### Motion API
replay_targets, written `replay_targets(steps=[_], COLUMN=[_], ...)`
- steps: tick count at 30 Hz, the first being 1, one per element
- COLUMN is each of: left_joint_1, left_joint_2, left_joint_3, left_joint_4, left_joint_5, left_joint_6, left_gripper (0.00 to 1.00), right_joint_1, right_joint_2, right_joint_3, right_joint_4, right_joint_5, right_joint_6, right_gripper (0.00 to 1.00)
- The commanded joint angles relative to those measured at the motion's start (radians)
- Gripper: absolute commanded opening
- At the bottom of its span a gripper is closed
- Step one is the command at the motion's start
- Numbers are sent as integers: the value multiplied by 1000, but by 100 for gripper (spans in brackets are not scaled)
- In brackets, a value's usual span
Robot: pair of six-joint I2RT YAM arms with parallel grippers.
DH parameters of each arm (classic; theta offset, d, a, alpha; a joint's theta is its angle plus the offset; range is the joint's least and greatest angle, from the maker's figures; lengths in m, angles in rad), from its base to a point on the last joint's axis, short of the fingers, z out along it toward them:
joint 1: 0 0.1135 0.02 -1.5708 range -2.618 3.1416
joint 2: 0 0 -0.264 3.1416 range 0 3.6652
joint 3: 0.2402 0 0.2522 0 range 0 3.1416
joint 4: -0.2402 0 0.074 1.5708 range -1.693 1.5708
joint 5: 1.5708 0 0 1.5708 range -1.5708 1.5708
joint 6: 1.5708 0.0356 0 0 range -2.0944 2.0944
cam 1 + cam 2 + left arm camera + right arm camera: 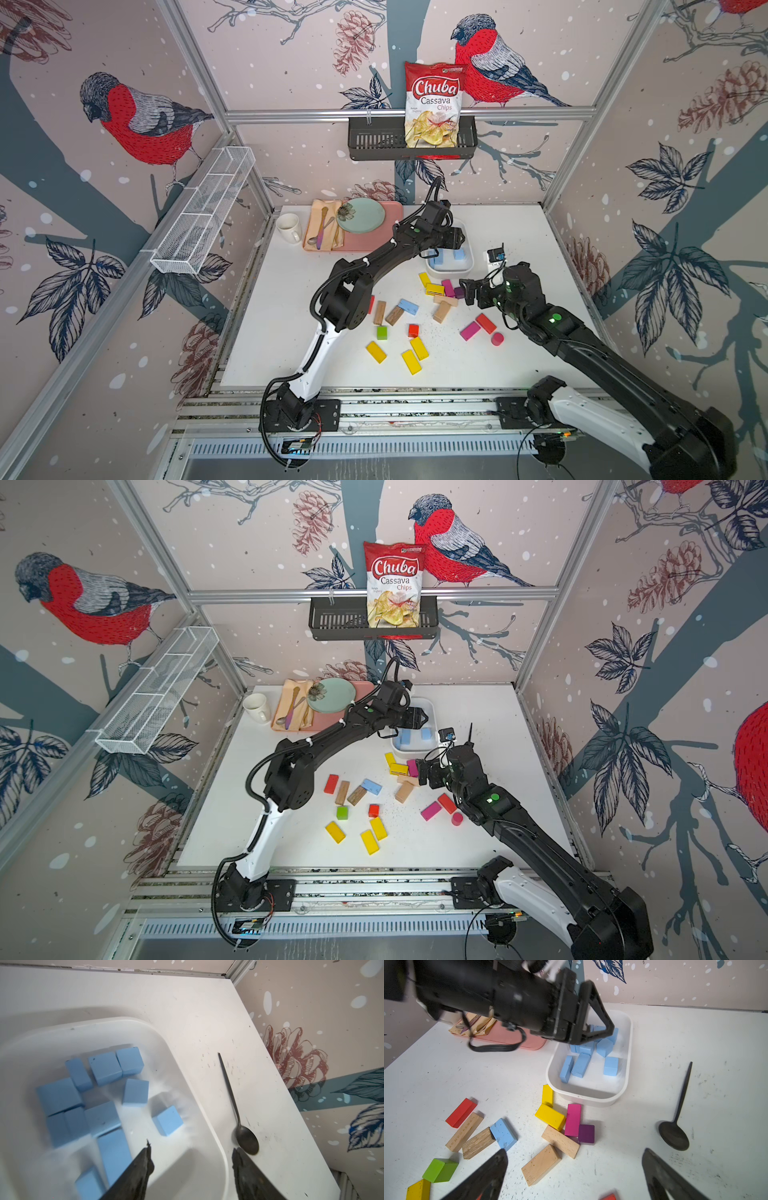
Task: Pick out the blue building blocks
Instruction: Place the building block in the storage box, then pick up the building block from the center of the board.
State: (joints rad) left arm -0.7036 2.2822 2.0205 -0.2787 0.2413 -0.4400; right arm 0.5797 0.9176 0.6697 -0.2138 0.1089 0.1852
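Several blue building blocks (106,1068) lie in a white tray (207,1118), also visible from the right wrist view as blue blocks (581,1065) in the tray (583,1101). My left gripper (192,1149) hangs over the tray's near end, open, with nothing between its fingers. One more blue block (408,306) lies on the table against a brown wooden block, seen too as a blue block (504,1134). My right gripper (574,1153) hovers open and empty above the wooden blocks, right of that blue block. In both top views the tray (451,274) sits at mid-right.
A black spoon (673,1136) lies right of the tray. Yellow (376,351), red (485,323), magenta (470,331), green (381,332) and plain wooden (441,311) blocks are scattered over the table. A pink tray with a plate (360,214) and a mug (289,227) stand at the back left.
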Motion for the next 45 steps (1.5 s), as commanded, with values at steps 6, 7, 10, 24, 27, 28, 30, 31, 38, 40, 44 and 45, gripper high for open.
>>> replay_targets(steps=[6,7,10,24,27,28,30,31,38,40,44,45], left_joint_1=[3,3,3,13,24,28,38,43,58,59,63,64], left_joint_2=[-409,-449,-557,-906,-979,-1008,-1064,-1095,-1233,-1260,-1303,-1309], left_joint_3=[-511,-565,-712,-1124,-1193,-1219,-1270,-1298,-1425,-1444,-1466,-1468], left_joint_4=[264,284,347,421,440,451,480,497,546,549,553,550], left_joint_5=[-73,-83,-109,-241,-284,-297,-312,-318,-369,-381,-383,-381], left_joint_6=[113,120,140,249,260,258,247,240,211,207,211,214], left_gripper=[70,71,71,96,97,97,97,97,97,97,97,97], right_joint_1=[3,5,15,155,179,188,199,205,252,265,286,289], right_joint_2=[41,50,82,318,401,429,478,505,691,745,824,841], right_joint_3=[12,16,30,142,177,188,209,220,318,344,378,382], right_joint_4=[42,43,40,25,22,22,22,24,15,10,-3,-4], right_joint_5=[-86,-96,-116,-101,-98,-98,-98,-100,-84,-87,-95,-95], right_joint_6=[-14,-16,-34,-123,-139,-147,-157,-160,-196,-203,-220,-223], right_gripper=[100,100,100,100,100,100,98,97,90,85,78,76])
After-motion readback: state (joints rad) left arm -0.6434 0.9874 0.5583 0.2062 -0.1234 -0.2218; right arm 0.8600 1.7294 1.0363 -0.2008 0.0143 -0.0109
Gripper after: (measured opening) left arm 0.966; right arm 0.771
